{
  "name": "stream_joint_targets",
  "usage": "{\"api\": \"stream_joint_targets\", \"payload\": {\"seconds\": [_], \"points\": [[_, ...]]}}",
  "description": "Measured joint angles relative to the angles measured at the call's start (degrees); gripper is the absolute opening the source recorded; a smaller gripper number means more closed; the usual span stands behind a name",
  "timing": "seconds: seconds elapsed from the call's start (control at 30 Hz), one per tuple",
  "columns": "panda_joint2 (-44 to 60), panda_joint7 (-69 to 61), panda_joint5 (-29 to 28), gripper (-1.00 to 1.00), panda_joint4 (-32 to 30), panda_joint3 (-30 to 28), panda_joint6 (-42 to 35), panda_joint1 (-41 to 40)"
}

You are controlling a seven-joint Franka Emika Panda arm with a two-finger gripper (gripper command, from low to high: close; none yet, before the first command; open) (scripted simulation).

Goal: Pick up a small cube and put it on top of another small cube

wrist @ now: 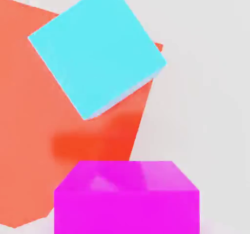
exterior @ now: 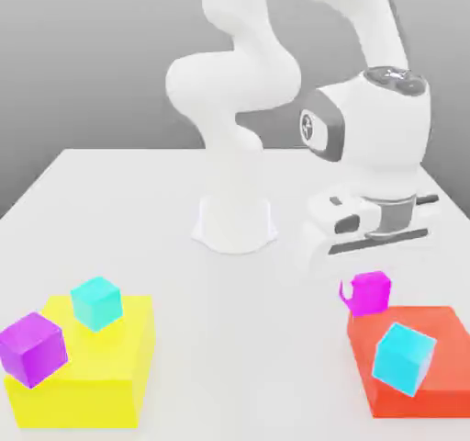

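Though spread wide beneath everything else, just a plain white table. Next in bulk, the white arm, rooted at the table's far middle and arched toward the exterior view's right, with the gripper pointing down and clamped tight on the small cube. Then two flat blocks, well apart: a yellow block at the front on the exterior view's left, and a red block at the front on the exterior view's right. At the yellow block's front-left corner, a purple-magenta cube, jutting past the edge. On that block's top, toward the far side, a cyan cube. On the red block, a second cyan cube, turned askew to the block's sides. In the hand view, that same askew cube sitting on the red slab. Smallest of all, the small cube again: bright magenta, smooth, directly under the hand, at the red block's far corner on the exterior view's left, near the askew cyan cube but apart from it. In the hand view, a darker patch on the red surface between the two. Impossible to tell whether touching the block or just above it.
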Motion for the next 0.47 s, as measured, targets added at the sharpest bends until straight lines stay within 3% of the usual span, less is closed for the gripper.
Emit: {"api": "stream_joint_targets", "payload": {"seconds": [0.13, 0.27, 0.3, 0.47], "points": [[1.3, 0.8, -1.4, -1.0, 8.3, -1.2, -7.0, 1.2], [7.3, 1.8, -2.9, -1.0, 9.6, -1.3, -2.4, 1.1], [8.9, 2.0, -3.2, 1.0, 9.4, -1.5, -0.5, 1.3], [8.9, 2.0, -3.2, 1.0, 9.4, -1.5, -0.5, 1.3]]}}
